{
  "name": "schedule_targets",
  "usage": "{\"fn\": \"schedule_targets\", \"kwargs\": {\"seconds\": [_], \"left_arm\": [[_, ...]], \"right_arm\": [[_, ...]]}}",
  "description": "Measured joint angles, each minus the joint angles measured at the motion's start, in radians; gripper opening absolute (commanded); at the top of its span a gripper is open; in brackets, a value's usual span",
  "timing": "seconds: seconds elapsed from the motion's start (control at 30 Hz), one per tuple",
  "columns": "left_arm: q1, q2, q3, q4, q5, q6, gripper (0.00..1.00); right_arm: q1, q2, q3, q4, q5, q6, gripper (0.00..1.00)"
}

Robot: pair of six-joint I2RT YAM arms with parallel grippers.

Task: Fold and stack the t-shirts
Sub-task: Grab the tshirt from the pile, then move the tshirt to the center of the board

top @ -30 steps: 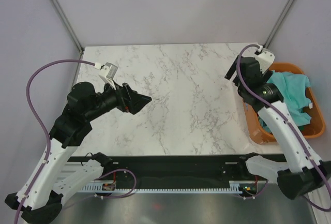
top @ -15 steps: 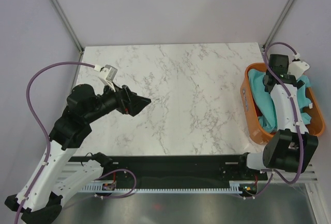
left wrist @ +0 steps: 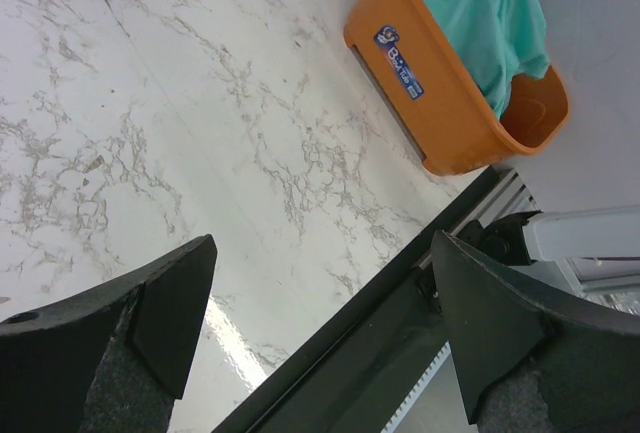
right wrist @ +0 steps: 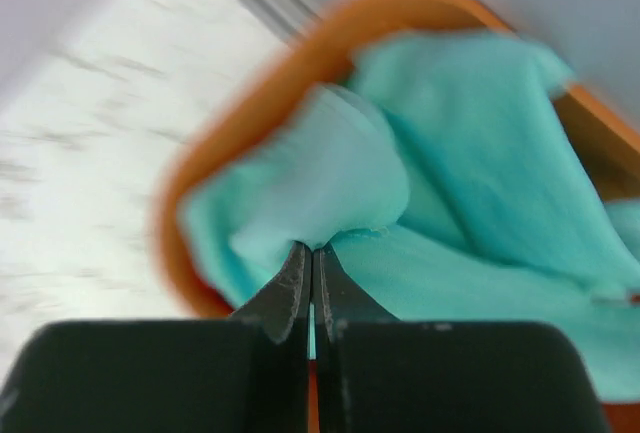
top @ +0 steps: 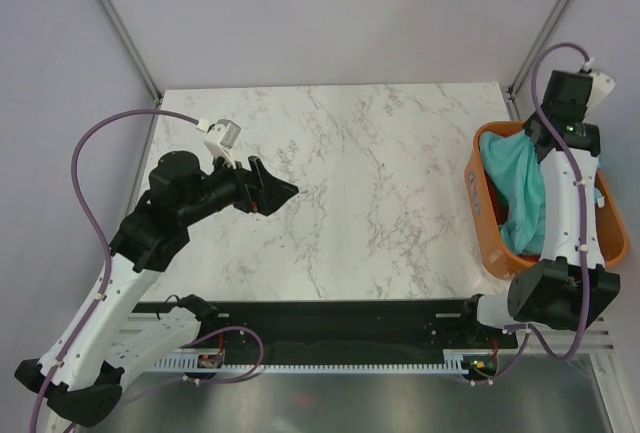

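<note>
Under plain pale walls, on a marble-patterned table (top: 350,183), the job is judged to be at its very beginning. A teal t-shirt (top: 515,168) is seen bunched inside an orange plastic tub (top: 483,228) at the table's right edge, with 1 part of the cloth pulled up from the heap. That raised fold is clamped between the closed fingers of the right gripper (right wrist: 308,263), which is poised over the tub's far end. The left gripper (left wrist: 322,253) is held over the left half of the marble, well apart from the tub, with its jaws spread wide and nothing between them. No shirt is seen laid out, folded or stacked. The teal shirt is yet to be lifted clear, spread flat and folded. Whether other shirts lie beneath it cannot be told.
</note>
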Motion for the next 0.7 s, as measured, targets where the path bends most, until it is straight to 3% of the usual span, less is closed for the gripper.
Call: {"fn": "schedule_targets", "kwargs": {"seconds": [0.2,0.23,0.4,0.53,0.7], "left_arm": [[0.000,0.006,-0.020,0.001,-0.051,-0.037,0.96],[0.000,0.006,-0.024,0.000,-0.067,-0.044,0.96],[0.011,-0.007,-0.019,-0.020,-0.151,-0.064,0.96],[0.017,-0.022,0.013,-0.049,-0.204,-0.068,0.95],[0.018,-0.047,0.019,-0.060,-0.234,-0.072,0.95]], "right_arm": [[0.000,-0.072,0.314,0.134,-0.469,0.019,0.00],[0.002,-0.116,0.328,0.229,-0.596,0.065,0.00],[0.051,-0.220,0.320,0.615,-0.904,0.316,0.00],[0.182,-0.248,0.249,0.807,-1.011,0.420,0.00],[0.440,-0.162,0.058,0.840,-1.015,0.403,0.00]]}}
